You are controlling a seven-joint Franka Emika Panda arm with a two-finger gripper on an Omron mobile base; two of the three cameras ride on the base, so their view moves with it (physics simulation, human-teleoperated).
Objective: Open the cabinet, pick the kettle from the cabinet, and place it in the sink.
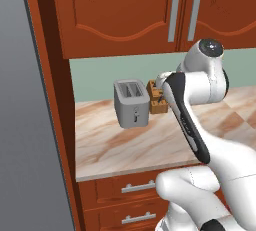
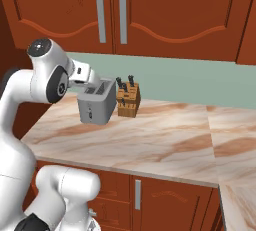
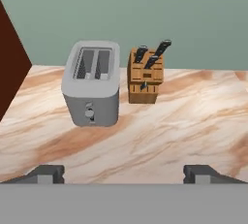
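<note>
The cabinet [image 1: 125, 5] [image 2: 165, 5] hangs above the counter, both arched doors shut, with two long grey bar handles [image 1: 174, 11] [image 2: 122, 12] side by side at the seam. The kettle is hidden and the sink is out of view. My gripper [image 3: 123, 173] is open, its two dark fingertips [image 3: 48, 173] far apart with nothing between them. It hovers above the counter below the cabinet and looks at the toaster and backsplash. My hand [image 2: 86, 75] sits in front of the toaster.
A boxy grey toaster [image 1: 131, 103] [image 2: 96, 101] [image 3: 92, 85] and a wooden knife block [image 1: 158, 100] [image 2: 128, 100] [image 3: 145, 75] stand at the back of the marbled counter [image 2: 165, 140]. A tall wooden side panel [image 1: 50, 100] bounds the left. Drawers [image 1: 137, 187] sit below.
</note>
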